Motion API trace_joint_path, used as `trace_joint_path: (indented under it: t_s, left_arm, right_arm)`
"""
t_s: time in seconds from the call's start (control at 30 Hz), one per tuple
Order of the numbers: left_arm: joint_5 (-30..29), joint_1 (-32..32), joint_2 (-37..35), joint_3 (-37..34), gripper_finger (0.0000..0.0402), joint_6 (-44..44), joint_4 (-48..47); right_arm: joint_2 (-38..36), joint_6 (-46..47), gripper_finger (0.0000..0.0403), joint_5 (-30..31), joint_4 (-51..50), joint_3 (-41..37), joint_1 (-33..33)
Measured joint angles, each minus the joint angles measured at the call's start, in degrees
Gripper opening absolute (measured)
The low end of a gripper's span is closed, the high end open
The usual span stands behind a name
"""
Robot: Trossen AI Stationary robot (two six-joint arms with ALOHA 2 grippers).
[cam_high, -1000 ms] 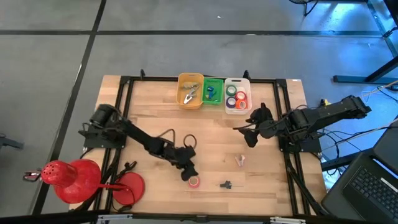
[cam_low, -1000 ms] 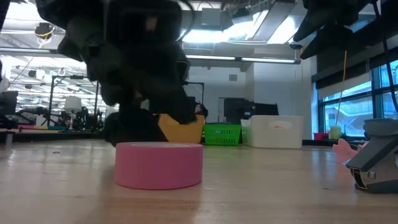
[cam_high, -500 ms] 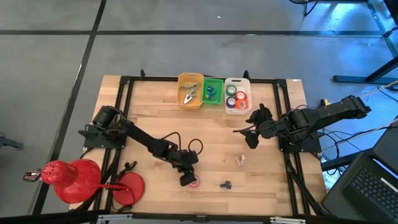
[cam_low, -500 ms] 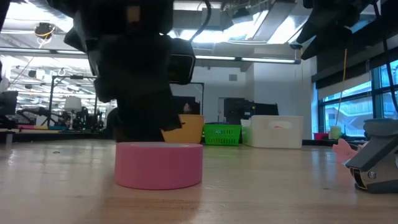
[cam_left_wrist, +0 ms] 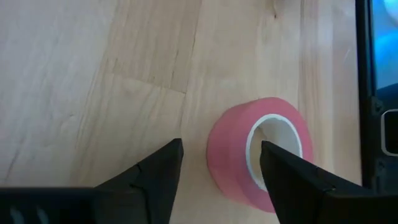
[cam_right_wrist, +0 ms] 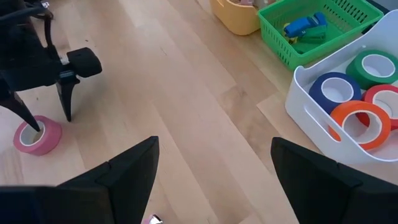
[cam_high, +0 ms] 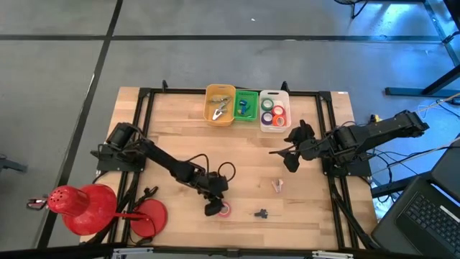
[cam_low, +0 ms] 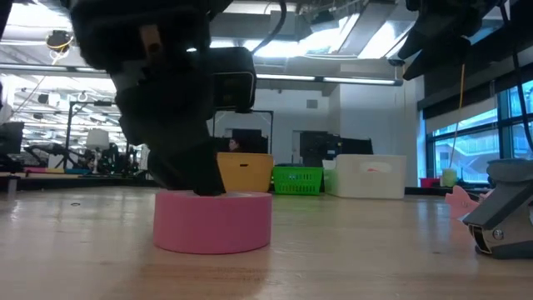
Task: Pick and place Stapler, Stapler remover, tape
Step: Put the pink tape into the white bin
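— Wooden table: anything obscured?
— Left gripper is over the tape near the front edge, one finger inside its pale core, one outside; fingers spread, not clamped.
— Tape's appearance?
— Small pink ring, lying flat.
— Right gripper?
— Fingers wide, empty, toward the right edge.

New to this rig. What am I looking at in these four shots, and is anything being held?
Two dark robot arms work at a wooden table. One camera looks straight down, one sits at tabletop height, and one rides on each wrist. The left claw straddles one wall of a pink tape roll lying flat, one finger outside, the other in the hole; not gripped yet. The right claw waits open. At the far edge: a yellow bin, a green bin, and a white bin with more tape rolls.
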Motion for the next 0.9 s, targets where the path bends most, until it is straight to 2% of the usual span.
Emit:
trace_joint_path:
  t_s: [0.23,0.47,0.7,0.9]
  left_arm:
    - [-2.17,-1.4,0.07,-0.07,0.0149,1.73,-0.17]
    - [-2.79,-1.26,0.09,-0.39,0.0031,-3.84,3.79]
    - [-3.84,0.69,0.06,-0.53,0.0029,-10.58,10.64]
    - [-4.24,2.57,-2.11,-0.47,0.0029,-11.94,14.08]
  right_arm:
    - [0.0,-0.18,0.0312,0.05,0.0,0.0,0.0]
    - [0.0,-0.18,0.0312,0.21,0.0,0.0,0.02]
    - [0.0,-0.18,0.0312,0.21,0.39,0.0,0.0]
    - [-0.02,-0.16,0.0312,0.16,1.51,0.0,0.0]
